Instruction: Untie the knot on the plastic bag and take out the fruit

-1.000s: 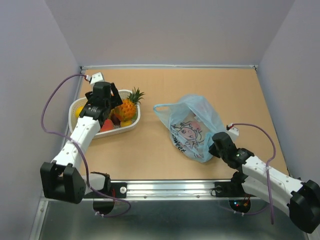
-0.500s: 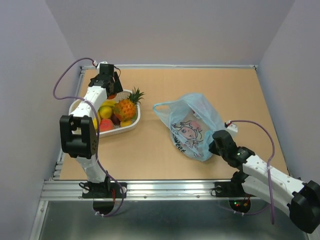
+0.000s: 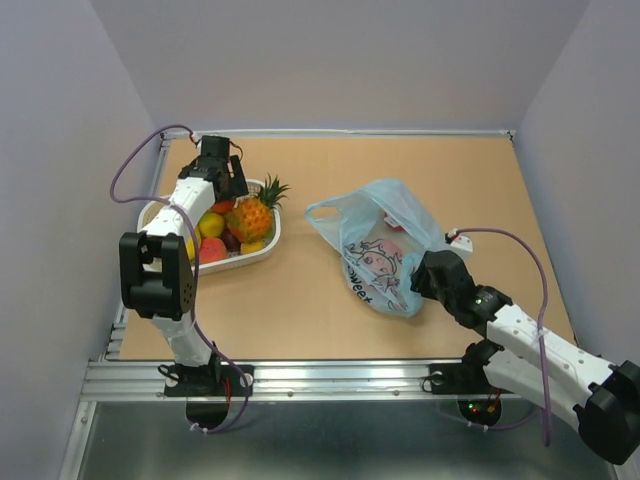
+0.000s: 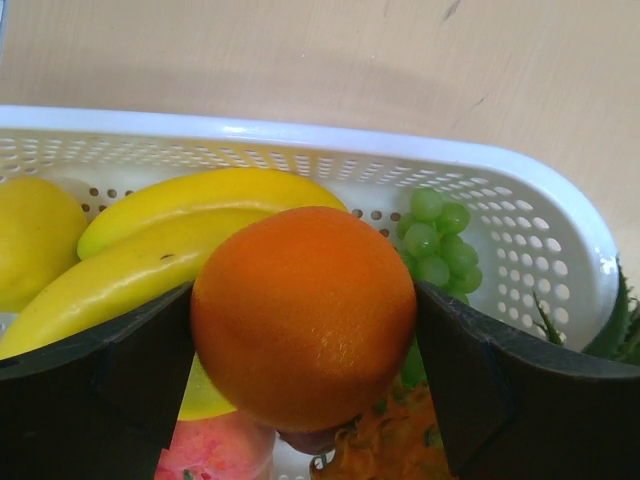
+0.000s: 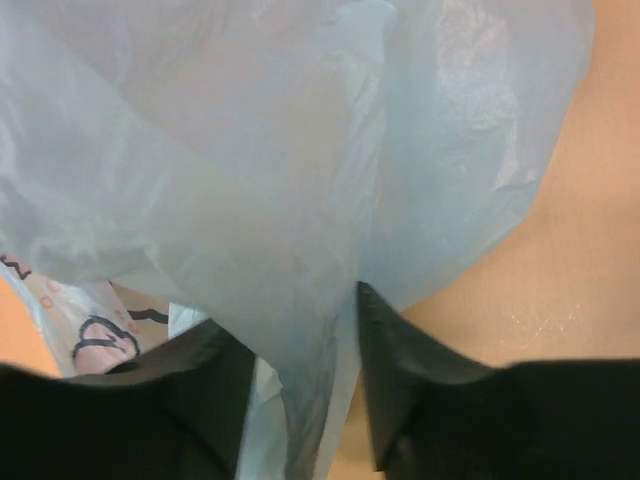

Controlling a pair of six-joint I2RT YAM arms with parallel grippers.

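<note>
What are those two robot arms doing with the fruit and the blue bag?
They are emptying a bag of fruit. The left gripper is letting go of an orange in the white basket, where bananas, grapes and a pineapple already lie. The right gripper is at the near edge of the light-blue plastic bag on the table, its fingers apart with thin plastic between them. Something pink shows through the bag, so it may not be empty yet.
</note>
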